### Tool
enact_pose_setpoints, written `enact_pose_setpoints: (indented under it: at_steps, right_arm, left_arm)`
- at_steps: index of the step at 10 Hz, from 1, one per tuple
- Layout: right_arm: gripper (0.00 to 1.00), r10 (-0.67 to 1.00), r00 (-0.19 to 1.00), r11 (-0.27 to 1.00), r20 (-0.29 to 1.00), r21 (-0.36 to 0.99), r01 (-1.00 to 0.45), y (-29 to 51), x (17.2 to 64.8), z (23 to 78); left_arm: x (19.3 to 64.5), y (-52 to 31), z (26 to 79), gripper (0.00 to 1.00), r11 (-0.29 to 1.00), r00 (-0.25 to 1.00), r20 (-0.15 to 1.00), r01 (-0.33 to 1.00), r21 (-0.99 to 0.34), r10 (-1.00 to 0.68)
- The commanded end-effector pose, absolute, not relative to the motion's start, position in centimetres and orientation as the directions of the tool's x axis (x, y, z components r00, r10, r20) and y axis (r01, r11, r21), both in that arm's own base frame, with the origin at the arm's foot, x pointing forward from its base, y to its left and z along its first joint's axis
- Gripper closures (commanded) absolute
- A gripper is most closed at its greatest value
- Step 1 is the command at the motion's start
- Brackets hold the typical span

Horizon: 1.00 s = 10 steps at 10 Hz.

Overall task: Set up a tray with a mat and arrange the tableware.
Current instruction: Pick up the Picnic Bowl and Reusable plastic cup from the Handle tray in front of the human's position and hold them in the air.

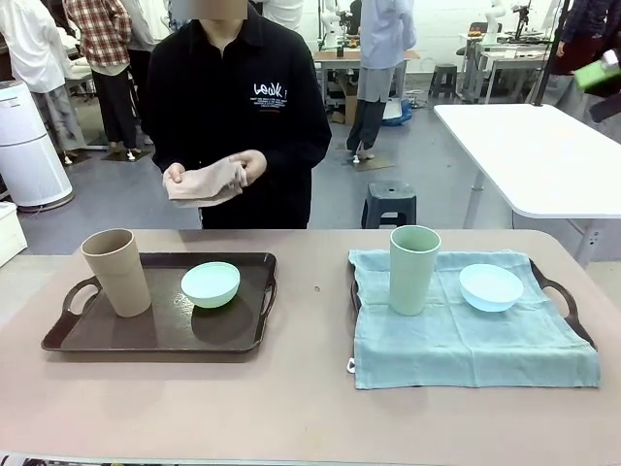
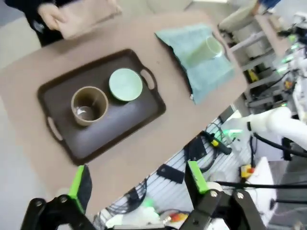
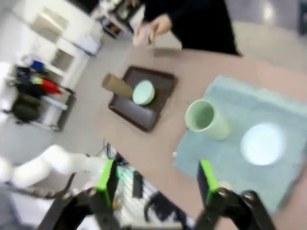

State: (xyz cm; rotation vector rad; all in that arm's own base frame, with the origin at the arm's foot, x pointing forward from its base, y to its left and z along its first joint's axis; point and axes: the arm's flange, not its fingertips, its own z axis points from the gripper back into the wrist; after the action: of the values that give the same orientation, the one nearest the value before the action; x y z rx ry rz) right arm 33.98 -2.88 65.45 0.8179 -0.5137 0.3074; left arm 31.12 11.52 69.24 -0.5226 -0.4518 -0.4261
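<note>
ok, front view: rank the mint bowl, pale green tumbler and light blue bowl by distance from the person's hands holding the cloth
From the person's hands, at the table's far edge:
1. mint green bowl, on the dark tray, robot's left side.
2. pale green tumbler, on the mat, right of centre.
3. light blue bowl, same mat, farther right.

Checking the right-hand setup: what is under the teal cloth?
A dark tray: its handle shows past the teal cloth at the right, its rim at the left. Its floor is covered; anything else beneath cannot be seen.
</note>
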Motion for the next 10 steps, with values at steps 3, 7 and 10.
enact_pose_setpoints:
  at_steps: [3,7,10]
  right_arm:
    - [0.15,0.020,0.856,0.632,0.517,0.657,-0.411,-5.2,34.4,64.1]
    - [0.15,0.461,0.765,0.657,0.449,0.407,-0.635,14.0,39.5,68.1]
    - [0.15,0.621,0.710,0.555,0.331,0.454,-0.697,26.6,42.0,65.0]
  left_arm:
    - [31.4,12.8,68.1,0.00,0.771,0.832,0.501,0.476,-0.423,-0.239]
    - [45.8,13.9,65.9,0.00,0.615,0.680,0.485,0.723,-0.316,-0.550]
    - [50.8,12.8,63.2,0.00,0.471,0.673,0.517,0.739,-0.481,-0.529]
